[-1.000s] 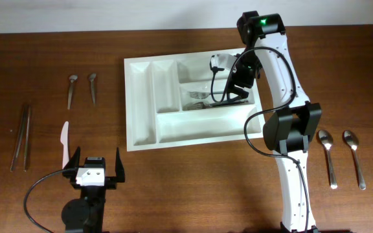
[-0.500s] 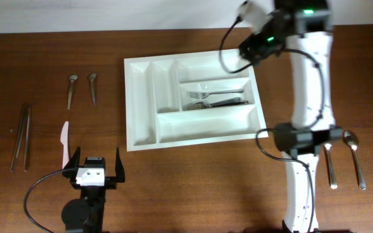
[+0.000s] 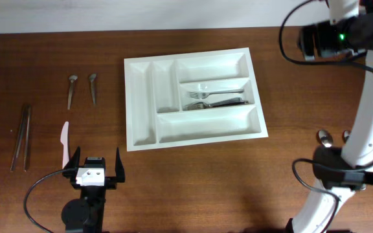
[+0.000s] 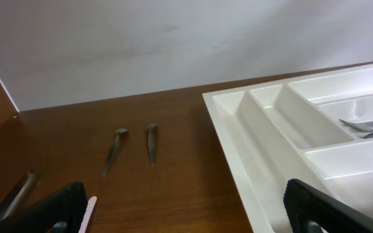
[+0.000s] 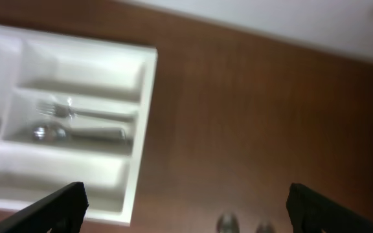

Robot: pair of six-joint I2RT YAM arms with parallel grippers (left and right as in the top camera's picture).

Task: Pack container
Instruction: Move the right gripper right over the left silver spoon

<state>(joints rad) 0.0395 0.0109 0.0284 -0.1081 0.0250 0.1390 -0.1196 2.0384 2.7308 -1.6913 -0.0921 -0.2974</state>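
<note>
Centrally on the wooden table (image 3: 290,97) lies one large white container (image 3: 206,124), a cutlery tray with five compartments: two narrow ones on its left and three long ones running crosswise. The middle crosswise compartment holds a few pieces of cutlery (image 3: 215,98). A fork shows among them, but the exact count is hard to tell.

The left gripper (image 3: 97,163) sits near the table's front edge, towards the left, with its fingers spread wide and nothing between them. The container is ahead of it and to its right, well apart. The right gripper (image 5: 186,194) hangs high over the table's far right area, fingers also spread wide and empty. The container lies below it, off to its left.

Left of the container, near the far edge, are two small spoons (image 3: 72,90). Nearer the left edge lie two long dark sticks (image 3: 21,136) side by side, with one white knife (image 3: 63,142) beside them. Near the right edge are two larger spoons (image 3: 323,136).

The overhead view hides most of the larger spoons behind the right arm. The right wrist view is blurred and shows only their bowls. The left wrist view shows a pale wall behind the table, and it catches only the knife's tip.
</note>
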